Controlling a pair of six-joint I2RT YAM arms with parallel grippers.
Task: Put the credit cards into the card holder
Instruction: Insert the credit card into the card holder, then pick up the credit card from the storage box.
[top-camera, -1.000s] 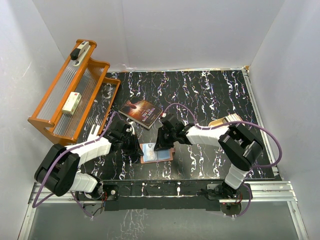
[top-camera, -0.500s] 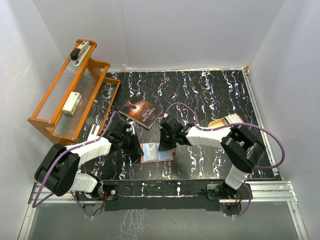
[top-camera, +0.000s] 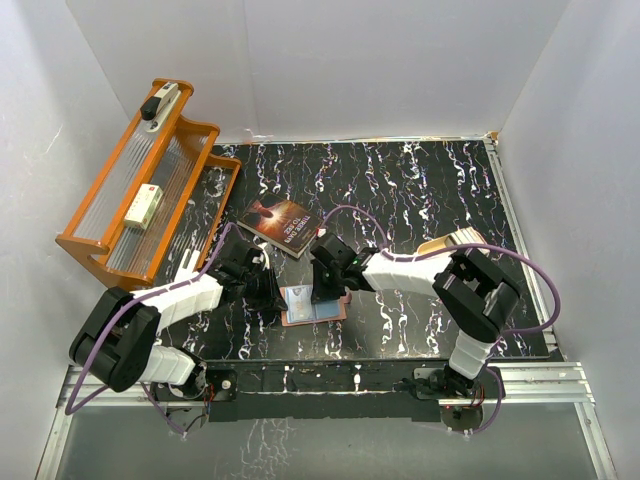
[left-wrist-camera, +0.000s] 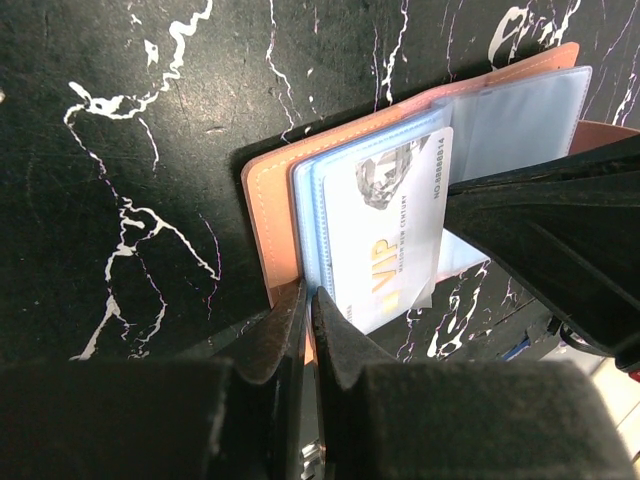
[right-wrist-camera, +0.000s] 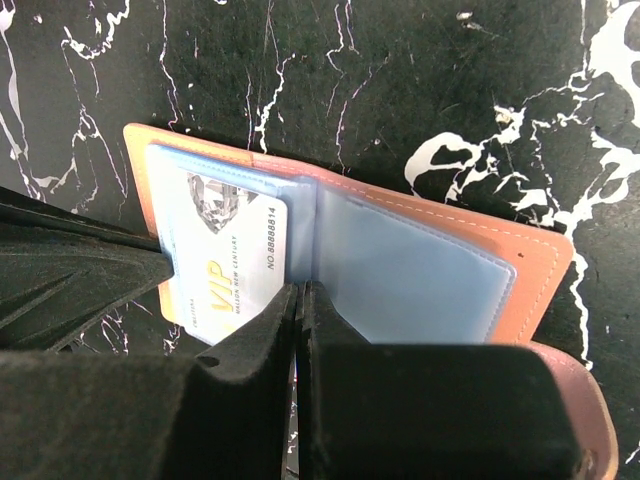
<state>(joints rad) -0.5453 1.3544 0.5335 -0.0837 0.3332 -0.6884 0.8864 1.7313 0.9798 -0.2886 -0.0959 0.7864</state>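
Note:
The card holder (top-camera: 335, 312) lies open on the black marbled table, its reddish-brown cover (left-wrist-camera: 268, 200) down and clear blue sleeves (right-wrist-camera: 410, 275) showing. A pale blue-white credit card (left-wrist-camera: 390, 235) marked VIP sits partly inside the left sleeve, one end sticking out. My left gripper (left-wrist-camera: 308, 295) is shut on the holder's left cover edge, and a strip of leather shows between its fingers. My right gripper (right-wrist-camera: 300, 290) is shut, its tips resting at the card's inner edge (right-wrist-camera: 225, 255) beside the fold. In the top view the two grippers (top-camera: 272, 293) (top-camera: 325, 290) flank the holder.
A dark paperback book (top-camera: 281, 226) lies just behind the holder. An orange rack (top-camera: 140, 190) with small items stands at the back left. A beige-gold object (top-camera: 450, 243) shows behind the right arm. White walls enclose the table.
My right gripper's jaws have closed, and the gripper has turned slightly. The left arm and the holder have not moved.

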